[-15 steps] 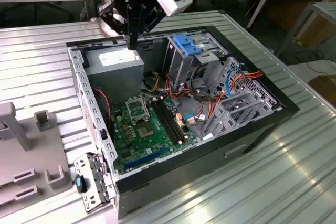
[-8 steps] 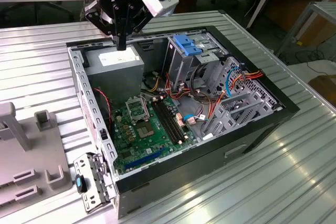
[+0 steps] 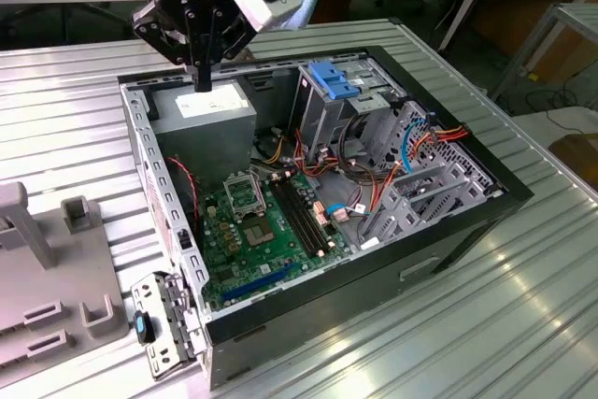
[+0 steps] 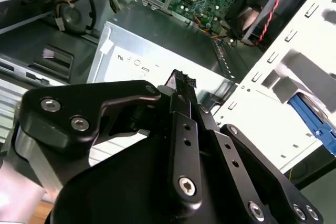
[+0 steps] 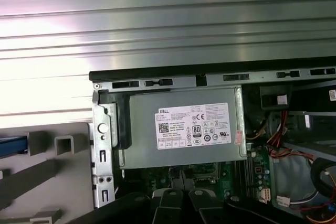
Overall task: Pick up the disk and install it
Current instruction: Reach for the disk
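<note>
Exterior view: the ribbed worktop (image 3: 486,324) carries an open computer case (image 3: 439,245); over its power supply (image 3: 220,123) hangs the end effector (image 3: 204,79), jaws pressed together, empty. Pick-up looks not yet begun. In the first wrist view, a blue edge on the grey holder (image 5: 58,171) beside the case is possibly the disk (image 5: 11,146); grasping it calls for spread jaws there.

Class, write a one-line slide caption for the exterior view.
Robot arm's pincer hangs above the power supply in an open computer case on a ribbed metal table.
</note>
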Robot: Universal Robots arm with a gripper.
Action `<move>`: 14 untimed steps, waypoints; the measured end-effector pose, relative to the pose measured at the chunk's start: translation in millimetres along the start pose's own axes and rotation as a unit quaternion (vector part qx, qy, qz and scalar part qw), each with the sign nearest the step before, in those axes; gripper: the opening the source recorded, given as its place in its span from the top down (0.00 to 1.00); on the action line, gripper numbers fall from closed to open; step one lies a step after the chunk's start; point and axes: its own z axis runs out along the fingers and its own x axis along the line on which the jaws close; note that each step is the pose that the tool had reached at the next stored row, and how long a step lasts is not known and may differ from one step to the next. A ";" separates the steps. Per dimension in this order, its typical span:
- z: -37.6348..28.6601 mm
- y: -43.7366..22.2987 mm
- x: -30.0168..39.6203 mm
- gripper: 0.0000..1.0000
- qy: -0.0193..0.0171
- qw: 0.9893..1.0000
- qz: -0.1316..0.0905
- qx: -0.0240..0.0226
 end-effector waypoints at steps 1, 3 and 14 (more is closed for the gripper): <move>-0.1 -0.2 2.1 0.89 0.000 1.000 0.000 0.000; -0.3 -0.8 10.8 0.89 0.000 1.000 0.000 0.000; -1.2 -3.3 44.2 0.89 0.000 1.000 0.000 0.000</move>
